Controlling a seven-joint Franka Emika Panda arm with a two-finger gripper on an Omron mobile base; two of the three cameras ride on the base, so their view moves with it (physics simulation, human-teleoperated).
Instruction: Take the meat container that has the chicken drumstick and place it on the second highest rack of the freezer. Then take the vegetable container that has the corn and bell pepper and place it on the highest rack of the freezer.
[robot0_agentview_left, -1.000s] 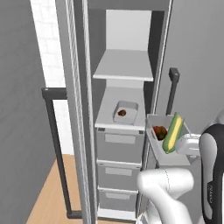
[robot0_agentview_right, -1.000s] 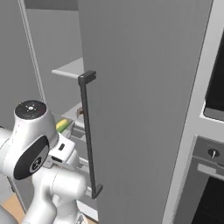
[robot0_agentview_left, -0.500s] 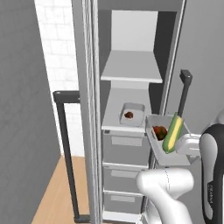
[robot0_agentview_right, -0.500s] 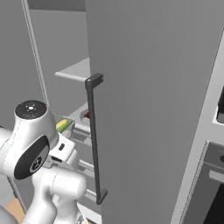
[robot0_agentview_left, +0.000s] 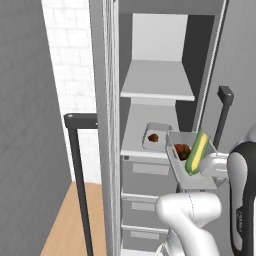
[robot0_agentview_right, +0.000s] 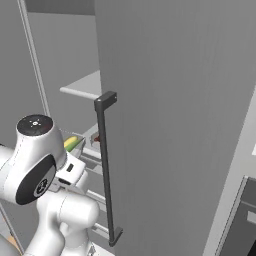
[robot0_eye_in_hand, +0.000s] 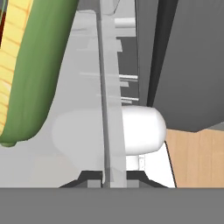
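Gripper (robot0_eye_in_hand: 109, 179) clamped on the vegetable container (robot0_agentview_left: 192, 167) wall, corn (robot0_agentview_left: 196, 151) and bell pepper (robot0_agentview_left: 182, 150) inside, held just outside the freezer (robot0_agentview_left: 165, 75). Advise lifting level, clearing the highest rack (robot0_agentview_left: 157, 82) edge before sliding in

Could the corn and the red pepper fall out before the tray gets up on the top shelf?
Maybe. The fingers pinch only the thin side wall of the vegetable tray, so it could tip or slip. The corn pokes past the rim and might roll off with the pepper. The tray also sits below the top shelf, so lifting it could bump the shelf's front edge.
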